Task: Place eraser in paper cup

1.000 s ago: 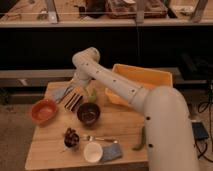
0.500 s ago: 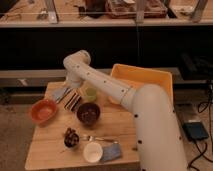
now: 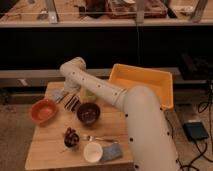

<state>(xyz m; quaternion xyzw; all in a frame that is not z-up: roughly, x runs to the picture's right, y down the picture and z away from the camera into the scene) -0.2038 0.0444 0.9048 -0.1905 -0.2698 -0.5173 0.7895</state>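
While the white arm (image 3: 102,91) bends over the wooden table (image 3: 50,152), the gripper (image 3: 66,95) sits low at the far-left part, w/ its jaws spread apart & nothing gripped. Eraser (image 3: 73,104), dark & pale stripes, lies flat on the tabletop just beside the gripper; contact btwn them can't be told. Paper cup (image 3: 93,151), white, stands upright near the front edge, well apart from the eraser, w/ a grey-blue cloth (image 3: 112,151) touching its right side. Btwn eraser & cup: dark brown bowl (image 3: 88,113) & a dark clump (image 3: 71,137). Orange bowl (image 3: 43,111) is left of the eraser, small green cup (image 3: 89,94) behind the brown bowl, yellow bin (image 3: 145,82) at the right.
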